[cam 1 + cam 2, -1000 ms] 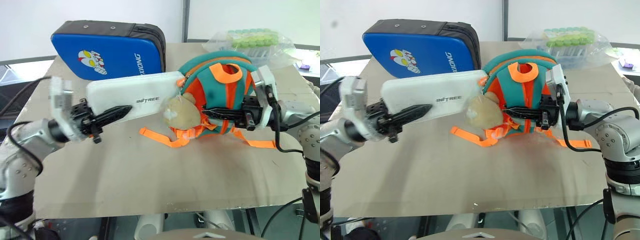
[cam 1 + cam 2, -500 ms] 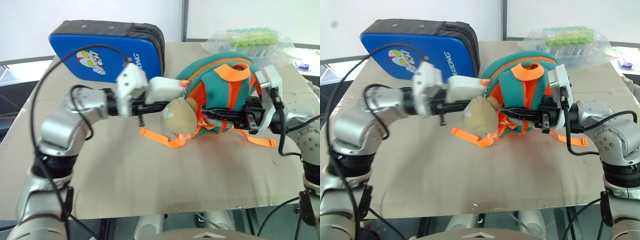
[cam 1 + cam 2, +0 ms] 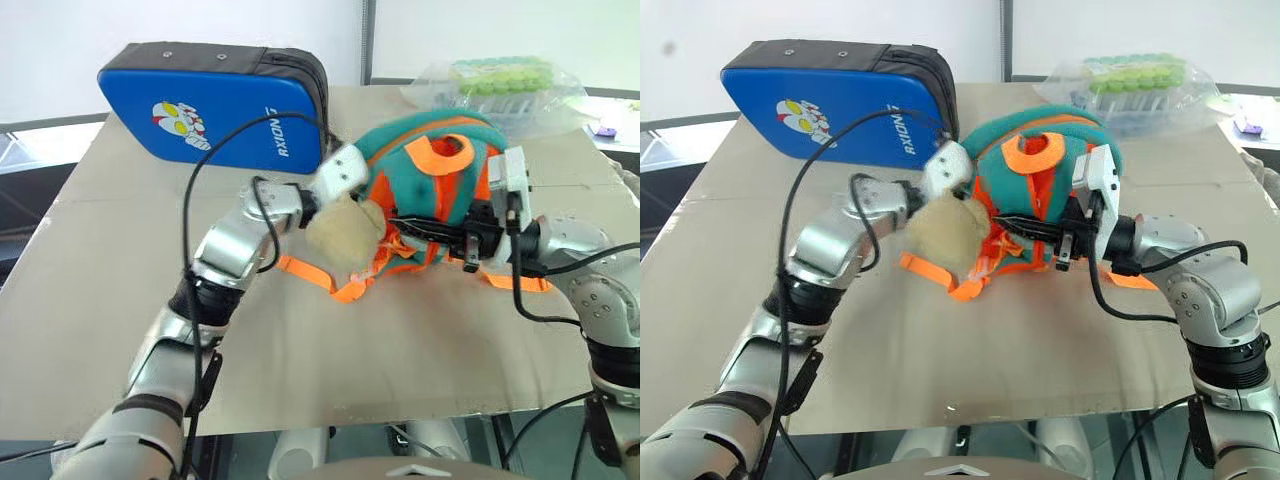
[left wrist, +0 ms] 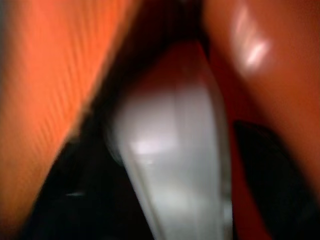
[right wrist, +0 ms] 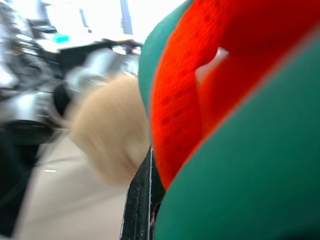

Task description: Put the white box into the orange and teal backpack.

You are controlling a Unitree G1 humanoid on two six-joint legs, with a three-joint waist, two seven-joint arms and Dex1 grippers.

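The orange and teal backpack point(image 3: 395, 150) lies on its side mid-table, its beige plush charm point(image 3: 335, 235) hanging at the front. My left arm reaches into its opening, the wrist point(image 3: 340, 170) at the rim. In the left wrist view the white box point(image 4: 170, 150) sits inside the orange lining. My left gripper point(image 4: 175, 195) is open, with a dark finger on each side of the box and a strip of orange showing beside one. From the right, my right gripper point(image 3: 405, 222) is shut on the backpack's front fabric, holding it.
A big blue padded case point(image 3: 215, 105) with a cartoon figure stands at the back left. A clear bag of green-capped tubes point(image 3: 500, 80) lies at the back right. Orange straps point(image 3: 320, 280) trail onto the beige table point(image 3: 300, 360) in front of the backpack.
My left arm has pushed right and forward, carrying the white box from outside the backpack into its opening. The left fingers have spread apart. The right gripper kept its hold.
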